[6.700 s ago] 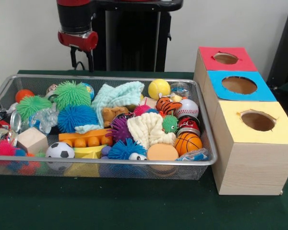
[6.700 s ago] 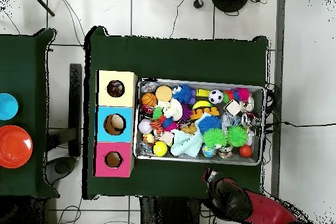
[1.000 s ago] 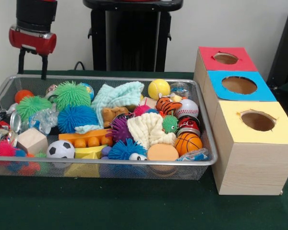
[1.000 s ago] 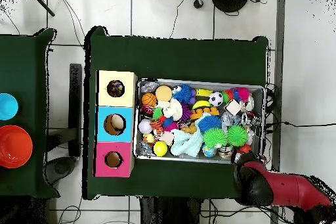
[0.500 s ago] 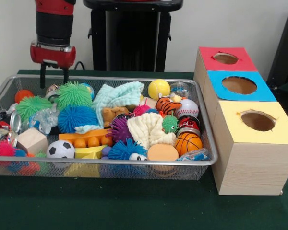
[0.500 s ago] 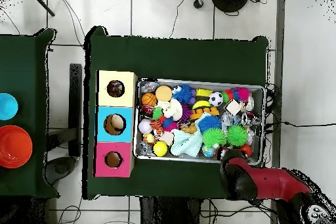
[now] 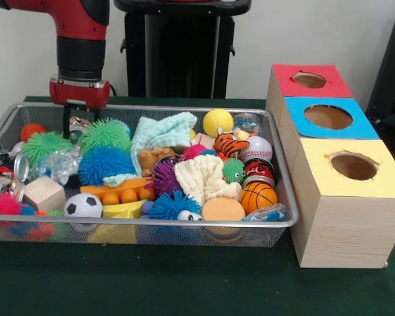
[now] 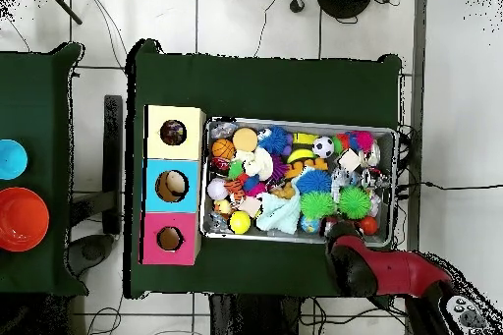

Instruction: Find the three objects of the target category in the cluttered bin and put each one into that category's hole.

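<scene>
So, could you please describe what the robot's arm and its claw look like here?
The arm is glossy red with a black cylindrical wrist section, ending in a red collar edged with a silver band. Below hangs the claw, with thin black fingers. From overhead the arm reads as a bulky, rounded red shell with black joints. A grey-and-white marking is discernible.

The red and black arm comes down at the far left corner of the bin point(image 7: 276, 222), its gripper point(image 7: 77, 122) reaching just inside the rim beside a green spiky ball point(image 7: 105, 133). Its fingers seem parted, though clutter hides the tips. A mint waffle towel point(image 7: 163, 131) and a cream waffle towel point(image 7: 203, 178) lie among balls. To the right stands the yellow-topped box, its hole point(image 7: 353, 166) nearest the camera.
</scene>
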Robot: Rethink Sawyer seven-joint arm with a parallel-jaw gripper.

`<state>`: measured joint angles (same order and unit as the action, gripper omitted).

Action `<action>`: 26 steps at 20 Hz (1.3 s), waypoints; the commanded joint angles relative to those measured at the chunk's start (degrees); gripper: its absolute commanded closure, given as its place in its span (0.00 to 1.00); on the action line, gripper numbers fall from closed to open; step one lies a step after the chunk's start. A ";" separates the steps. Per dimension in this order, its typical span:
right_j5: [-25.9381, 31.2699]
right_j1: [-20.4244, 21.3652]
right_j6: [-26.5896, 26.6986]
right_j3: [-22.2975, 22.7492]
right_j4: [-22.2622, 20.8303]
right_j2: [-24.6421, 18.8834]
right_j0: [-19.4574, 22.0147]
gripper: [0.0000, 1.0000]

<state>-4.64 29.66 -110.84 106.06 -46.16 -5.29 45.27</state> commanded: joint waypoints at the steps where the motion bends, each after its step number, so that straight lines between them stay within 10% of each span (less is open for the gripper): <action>1: -2.80 -7.00 -3.47 -6.63 -2.10 0.87 -0.78 0.00; 26: 1.29 -6.09 -2.15 -5.56 -1.99 2.72 1.61 0.00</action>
<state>-6.14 27.14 -110.85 103.89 -46.11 -3.00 46.85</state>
